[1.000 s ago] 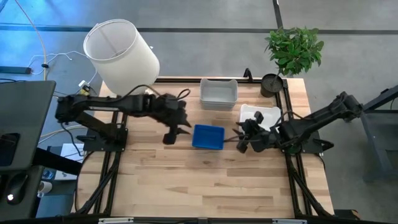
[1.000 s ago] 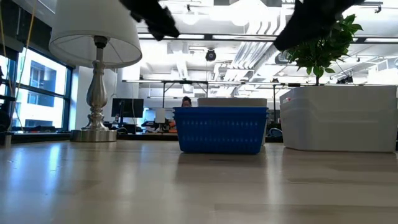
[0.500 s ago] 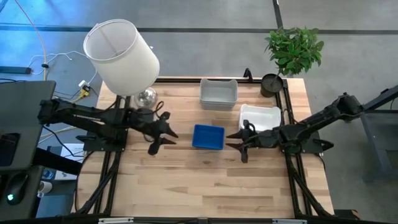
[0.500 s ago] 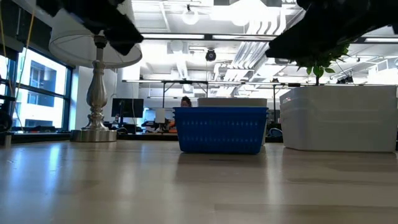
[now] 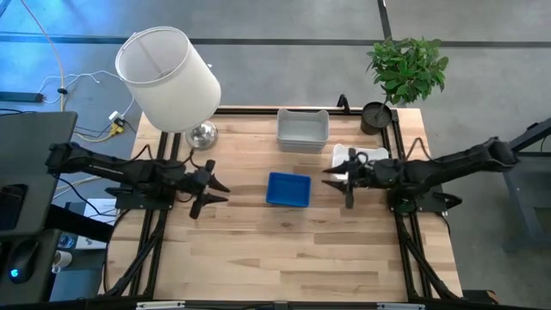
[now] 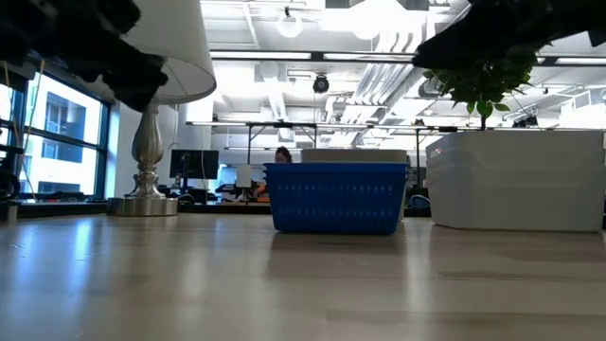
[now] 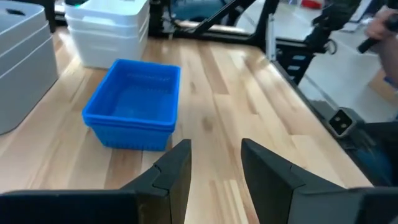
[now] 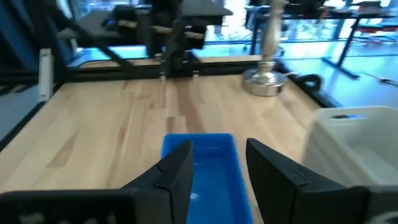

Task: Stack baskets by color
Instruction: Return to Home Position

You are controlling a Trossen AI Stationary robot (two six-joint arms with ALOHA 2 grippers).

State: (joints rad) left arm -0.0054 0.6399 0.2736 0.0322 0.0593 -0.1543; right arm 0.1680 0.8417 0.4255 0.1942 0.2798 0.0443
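Observation:
A blue mesh basket (image 5: 288,189) rests on its base at the table's middle; the left wrist view shows a second rim under its top one (image 7: 134,102). Stacked white baskets (image 5: 366,158) stand to its right, and a stack of light grey baskets (image 5: 302,129) sits behind it near the far edge. My left gripper (image 5: 219,193) hovers open left of the blue basket, pointing at it, with nothing between its fingers (image 7: 214,158). My right gripper (image 5: 331,178) hovers open just right of the blue basket, over the white stack's near left corner, and is empty (image 8: 217,165).
A lamp with a big white shade (image 5: 168,77) and a metal base (image 5: 203,133) stands at the far left. A small black pot (image 5: 375,116) with a green plant (image 5: 408,67) stands at the far right corner. Bare wood (image 5: 284,250) fills the near half of the table.
My left gripper has drawn back from beside the blue basket toward the table's left edge, sinking and tipping up toward level. My right gripper has tipped up from pointing down to nearly level and shifted a little toward the far edge. The baskets have stayed put.

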